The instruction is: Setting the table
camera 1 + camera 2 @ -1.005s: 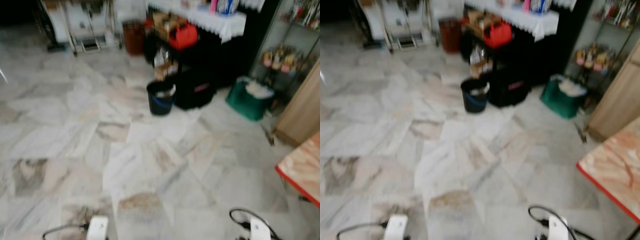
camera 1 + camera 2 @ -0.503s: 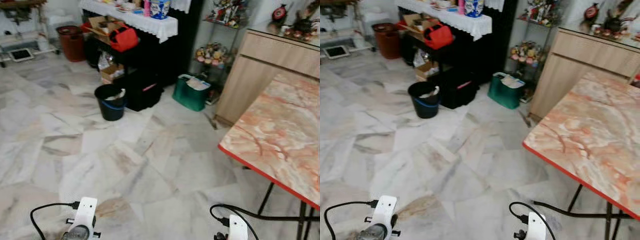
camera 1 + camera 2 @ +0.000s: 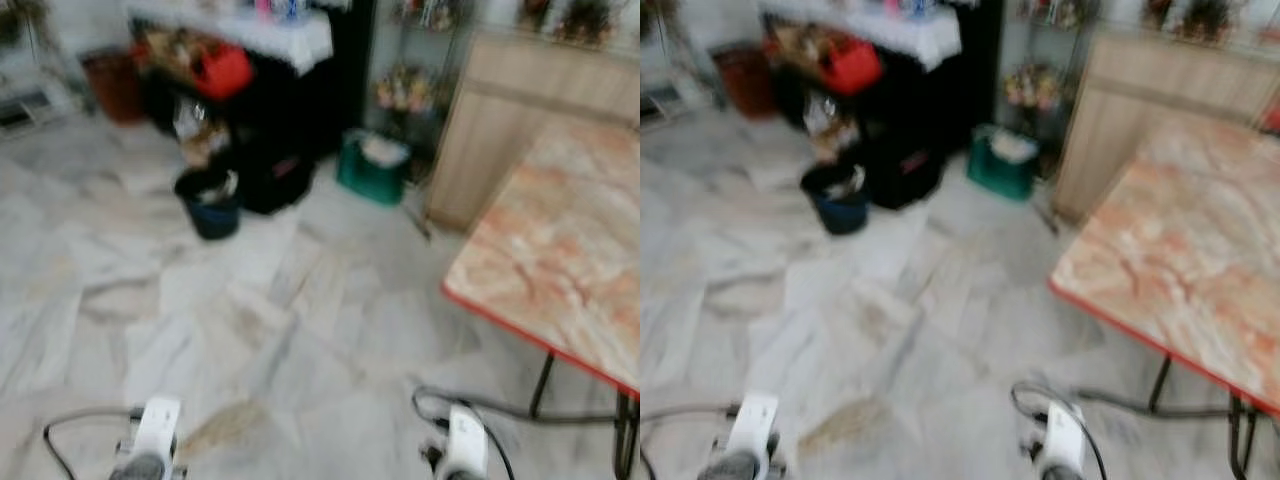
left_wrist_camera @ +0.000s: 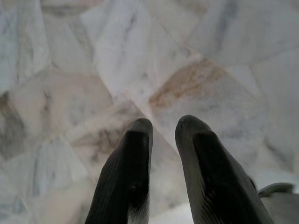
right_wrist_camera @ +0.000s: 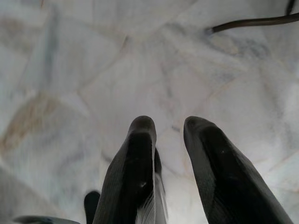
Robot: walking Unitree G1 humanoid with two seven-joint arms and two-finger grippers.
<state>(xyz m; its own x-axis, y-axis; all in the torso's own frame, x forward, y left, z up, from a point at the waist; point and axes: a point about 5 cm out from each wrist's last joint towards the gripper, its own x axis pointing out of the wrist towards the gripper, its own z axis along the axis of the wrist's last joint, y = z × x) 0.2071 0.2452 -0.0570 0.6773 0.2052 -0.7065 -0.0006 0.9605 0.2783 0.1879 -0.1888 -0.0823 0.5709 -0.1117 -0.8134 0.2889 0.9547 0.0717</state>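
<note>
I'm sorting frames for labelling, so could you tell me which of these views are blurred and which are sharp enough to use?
Left eye and right eye views: motion-blurred throughout, so the marble-top table, black bucket and green bag are soft-edged. Left wrist view: sharper, the left gripper crisp over marble floor. Right wrist view: right gripper sharp, floor beyond slightly smeared.

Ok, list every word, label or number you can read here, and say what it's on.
None can be read.
Containers on the white-clothed shelf: print blurred.
Black bag under it: reddish mark, blurred.
Marble-pattern table: no writing visible.
</note>
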